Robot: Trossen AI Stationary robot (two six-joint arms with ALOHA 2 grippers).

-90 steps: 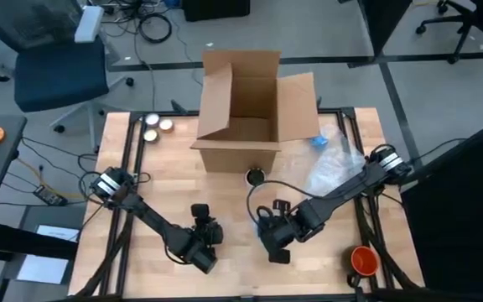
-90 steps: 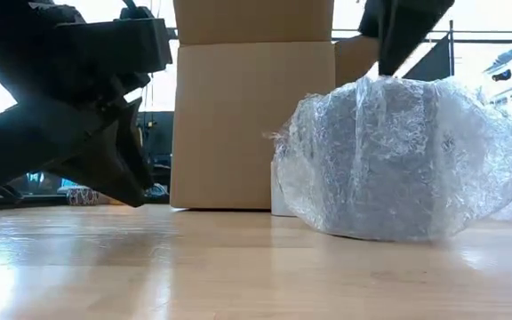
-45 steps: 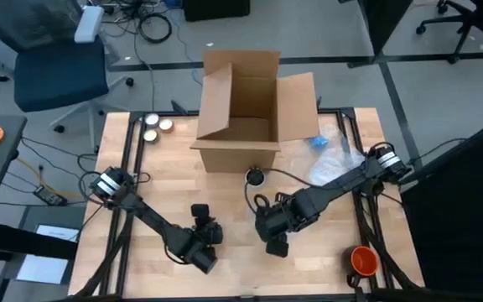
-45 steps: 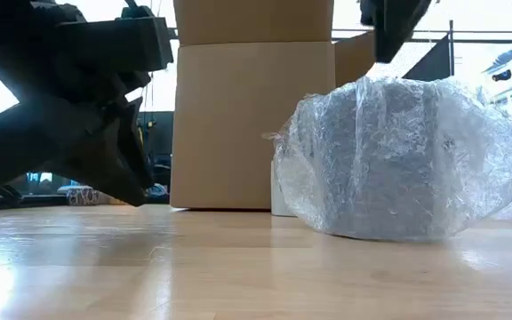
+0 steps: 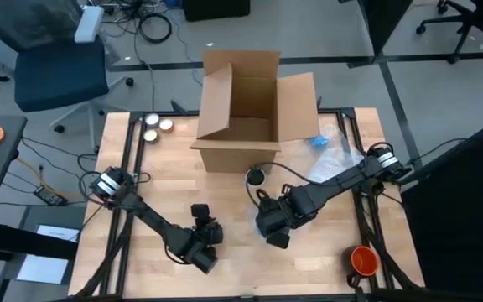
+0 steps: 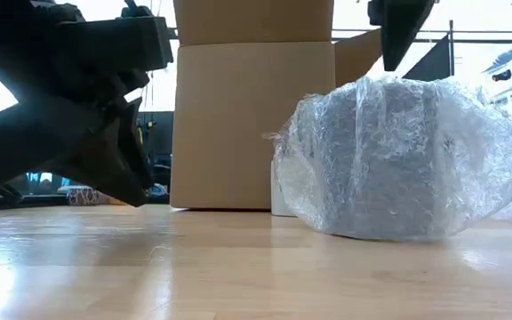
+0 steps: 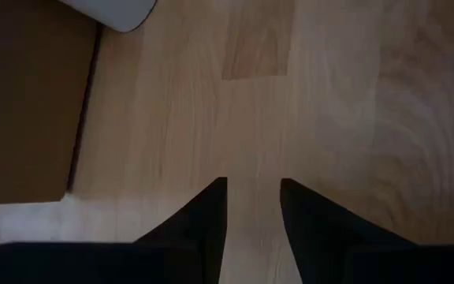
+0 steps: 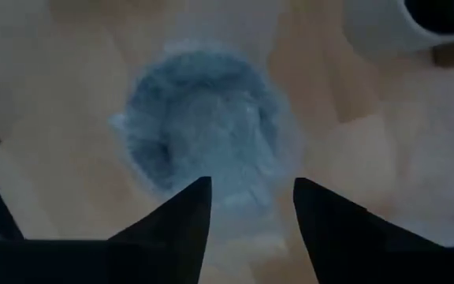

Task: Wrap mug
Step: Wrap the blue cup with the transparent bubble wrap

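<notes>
Wrapping looks done: bubble-wrapped mug (image 6: pixel 398 160) sits on the table (image 5: pixel 233 260) before the cardboard box (image 5: pixel 246 113), right gripper (image 8: pixel 247 207) open above it, left gripper (image 7: pixel 252 207) open nearby; boxing probably next

At the far edge of my light wooden table (image 5: pixel 166 184) stands an open brown cardboard box (image 5: pixel 243 117), flaps up. Two small round tins (image 5: pixel 158 122) sit by its left side. An orange round object (image 5: pixel 363 260) lies near my right front corner. A blue office chair (image 5: pixel 61 71) stands beyond.
</notes>
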